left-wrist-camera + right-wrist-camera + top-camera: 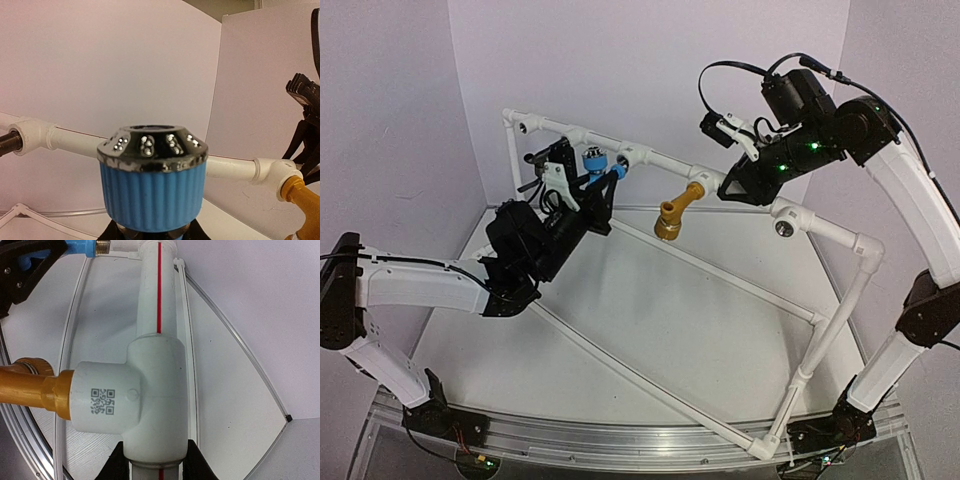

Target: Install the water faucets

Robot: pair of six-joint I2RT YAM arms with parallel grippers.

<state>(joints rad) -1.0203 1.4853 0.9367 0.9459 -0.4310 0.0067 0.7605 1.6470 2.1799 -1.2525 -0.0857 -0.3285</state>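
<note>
My left gripper (594, 174) is shut on the blue faucet (592, 160) and holds it up against the white pipe frame's top rail (660, 160). In the left wrist view its ribbed blue knob with a chrome cap (152, 175) fills the middle. The blue faucet's brass threaded end (103, 246) sits right at a white fitting; whether it is inside I cannot tell. The mustard-yellow faucet (678, 212) is seated in the side socket of a white tee (150, 400). My right gripper (728, 187) is shut on that tee, with black fingers (192, 462) on both sides. A black faucet is partly visible.
The white pipe frame runs from the back wall to the front rail (620, 445). An open socket (783, 228) faces forward at its right bend. At the left corner an elbow (27, 135) has a dark insert. Walls stand close behind and beside.
</note>
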